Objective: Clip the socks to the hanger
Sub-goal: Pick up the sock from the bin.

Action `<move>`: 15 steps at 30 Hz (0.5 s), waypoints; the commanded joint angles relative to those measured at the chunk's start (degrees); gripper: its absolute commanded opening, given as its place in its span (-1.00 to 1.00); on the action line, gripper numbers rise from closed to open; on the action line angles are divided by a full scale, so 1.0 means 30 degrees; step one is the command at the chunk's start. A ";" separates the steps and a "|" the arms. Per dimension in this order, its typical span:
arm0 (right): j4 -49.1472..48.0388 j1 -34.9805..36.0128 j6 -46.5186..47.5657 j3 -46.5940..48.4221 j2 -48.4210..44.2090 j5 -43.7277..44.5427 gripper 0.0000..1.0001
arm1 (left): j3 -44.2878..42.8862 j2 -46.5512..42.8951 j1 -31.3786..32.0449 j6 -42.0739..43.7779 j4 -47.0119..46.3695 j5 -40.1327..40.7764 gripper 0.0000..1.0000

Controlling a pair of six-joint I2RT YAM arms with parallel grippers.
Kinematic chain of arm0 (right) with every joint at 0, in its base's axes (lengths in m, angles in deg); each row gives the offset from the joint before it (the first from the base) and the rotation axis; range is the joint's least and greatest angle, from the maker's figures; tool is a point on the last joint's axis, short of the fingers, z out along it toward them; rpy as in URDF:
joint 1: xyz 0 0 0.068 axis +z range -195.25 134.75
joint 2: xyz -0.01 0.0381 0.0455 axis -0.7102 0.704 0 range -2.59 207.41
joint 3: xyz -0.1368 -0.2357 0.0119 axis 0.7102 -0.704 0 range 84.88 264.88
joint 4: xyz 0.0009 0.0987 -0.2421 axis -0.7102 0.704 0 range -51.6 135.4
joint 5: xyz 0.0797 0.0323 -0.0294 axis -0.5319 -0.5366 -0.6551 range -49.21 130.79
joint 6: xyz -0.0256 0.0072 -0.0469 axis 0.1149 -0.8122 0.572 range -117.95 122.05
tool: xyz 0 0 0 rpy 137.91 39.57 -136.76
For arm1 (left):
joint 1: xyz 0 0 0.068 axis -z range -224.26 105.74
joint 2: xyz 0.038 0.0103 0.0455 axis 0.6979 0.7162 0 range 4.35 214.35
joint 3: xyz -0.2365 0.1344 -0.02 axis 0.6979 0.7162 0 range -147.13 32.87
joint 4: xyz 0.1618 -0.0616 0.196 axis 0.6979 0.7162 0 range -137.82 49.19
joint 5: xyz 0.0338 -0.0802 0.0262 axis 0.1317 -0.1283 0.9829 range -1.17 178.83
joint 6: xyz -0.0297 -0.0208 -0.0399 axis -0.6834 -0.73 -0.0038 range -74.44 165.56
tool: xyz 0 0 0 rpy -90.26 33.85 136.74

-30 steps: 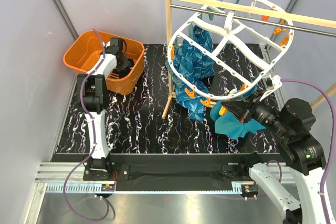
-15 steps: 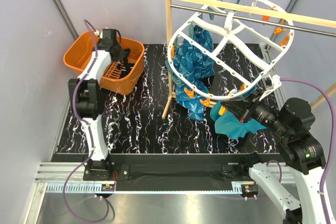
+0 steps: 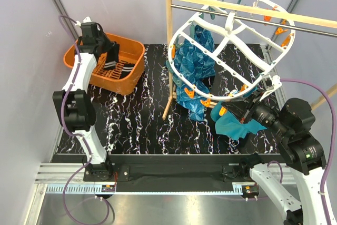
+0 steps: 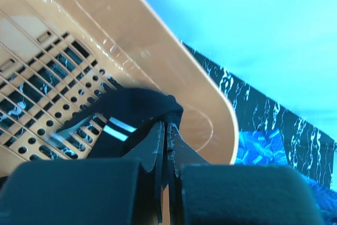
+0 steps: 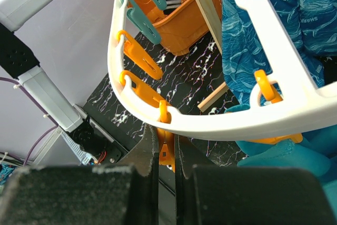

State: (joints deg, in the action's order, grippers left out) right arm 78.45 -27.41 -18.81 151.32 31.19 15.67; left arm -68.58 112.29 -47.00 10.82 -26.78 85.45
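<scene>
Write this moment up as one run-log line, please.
left gripper: shut on sock, over basket | right gripper: shut on orange clip of hanger

Sock (image 3: 111, 57), ten o'clock: black, thin white stripes. Basket (image 3: 131, 80): orange. Hanger (image 3: 230, 26), two o'clock: white; clips (image 3: 206, 102) orange, teal. Cloth (image 3: 192, 59): blue patterned. Second cloth (image 3: 237, 127): plain teal. Table (image 3: 137, 119): black, white marbling.

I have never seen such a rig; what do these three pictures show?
Two robot arms work at a marbled table. One picture looks down from above; the other two come from a camera on each wrist. The left gripper is shut on a striped black sock above the orange basket. The right gripper pinches an orange clip on the white hanger, which hangs on a wooden rack. A blue cloth hangs from the hanger; a teal cloth sits beside that gripper.
</scene>
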 commanded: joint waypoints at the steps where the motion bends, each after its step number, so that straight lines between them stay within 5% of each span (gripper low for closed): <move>1: -0.0167 -0.0031 -0.0224 -0.0172 0.0253 -0.0209 -1.00 | 0.0417 -0.1233 0.0006 -0.0050 -0.1446 -0.1101 -1.00; 15: -0.0167 -0.0031 -0.0223 -0.0084 0.0195 -0.0209 -1.00 | 0.0361 -0.1118 -0.0901 -0.1427 -0.2294 -0.3852 -1.00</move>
State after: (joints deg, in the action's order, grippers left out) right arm 78.45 -27.41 -18.81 151.27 31.19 15.67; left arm -65.98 110.06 -48.62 8.13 -29.05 78.79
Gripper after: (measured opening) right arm 0.092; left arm 0.012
